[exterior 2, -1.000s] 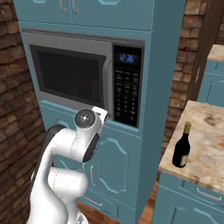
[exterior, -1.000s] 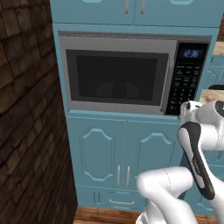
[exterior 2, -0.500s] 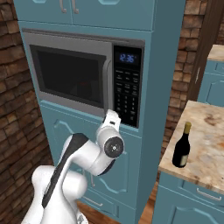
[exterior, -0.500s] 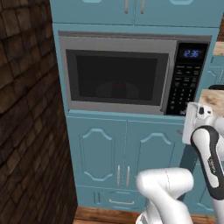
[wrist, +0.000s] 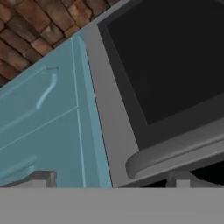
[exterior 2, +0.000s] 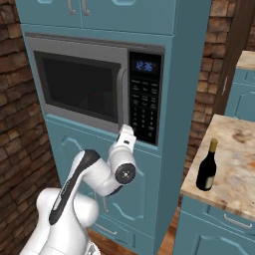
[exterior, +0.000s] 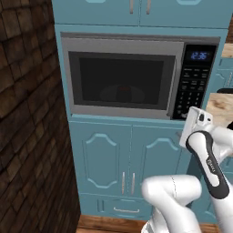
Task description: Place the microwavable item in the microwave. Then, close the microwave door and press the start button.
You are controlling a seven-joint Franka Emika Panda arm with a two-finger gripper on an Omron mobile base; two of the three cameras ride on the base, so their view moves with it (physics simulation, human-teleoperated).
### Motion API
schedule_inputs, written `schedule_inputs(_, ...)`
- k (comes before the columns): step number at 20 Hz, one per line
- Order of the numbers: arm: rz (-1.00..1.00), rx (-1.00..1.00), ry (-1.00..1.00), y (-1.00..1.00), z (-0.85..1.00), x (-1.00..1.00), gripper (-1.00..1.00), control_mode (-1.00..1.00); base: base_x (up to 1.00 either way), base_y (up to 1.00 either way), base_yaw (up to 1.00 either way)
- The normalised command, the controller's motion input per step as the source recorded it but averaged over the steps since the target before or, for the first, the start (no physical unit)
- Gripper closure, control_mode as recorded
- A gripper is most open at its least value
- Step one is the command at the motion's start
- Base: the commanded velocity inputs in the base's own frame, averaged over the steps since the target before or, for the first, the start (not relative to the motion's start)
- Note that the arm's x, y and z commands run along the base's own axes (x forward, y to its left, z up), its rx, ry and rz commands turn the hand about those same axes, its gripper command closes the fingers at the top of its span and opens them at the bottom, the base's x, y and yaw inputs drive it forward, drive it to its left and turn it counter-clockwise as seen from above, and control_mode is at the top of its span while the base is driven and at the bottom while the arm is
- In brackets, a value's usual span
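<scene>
Large built-in grey microwave (exterior: 123, 43) set into a tall blue cabinet (exterior: 109, 159), far side of the scene, with a dark brick wall (exterior: 27, 113) to its left. Wide grey-framed microwave door (exterior: 120, 82) shut flush, dark glass window across most of it, grey bar handle (exterior: 174, 84) upright on its right edge. Just right of the handle, a black keypad panel (exterior: 193, 88) under a blue digital clock (exterior: 201, 55).

Behind the glass, dimly, a round pale turntable plate (exterior: 123, 95) and on it a small dark cylindrical cup with a reddish-brown top (exterior: 124, 88); too dim to make out more.

White arm raised in front of the lower cabinet doors, hand near the bottom right corner of the microwave, below the keypad. Two-finger gripper (wrist: 109, 180) spread wide, one grey tip at each side of the hand view, nothing between them; handle and door frame close ahead, not touched.

Far to the right, a dark wine bottle with a yellow cap (exterior 2: 206, 167) upright on a speckled marble counter (exterior 2: 234, 149), well apart from the microwave.
</scene>
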Motion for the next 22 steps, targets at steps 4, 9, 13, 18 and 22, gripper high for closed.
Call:
schedule_inputs(4,-0.01,0.0,0.0,-0.26,-0.08,0.29,-1.0,-1.0,0.0,0.0,0.0)
schedule_inputs(9,0.0,0.01,0.0,-0.31,-0.14,0.26,-1.0,-1.0,0.0,0.0,0.0)
schedule_inputs(13,0.0,0.01,0.0,-0.11,-0.05,0.4,-1.0,-1.0,0.0,0.0,0.0)
schedule_inputs(18,0.0,0.0,0.01,0.0,-0.2,0.47,-1.0,-1.0,0.0,0.0,0.0)
schedule_inputs(22,0.0,0.0,0.02,0.0,-0.3,0.36,-1.0,-1.0,0.0,0.0,0.0)
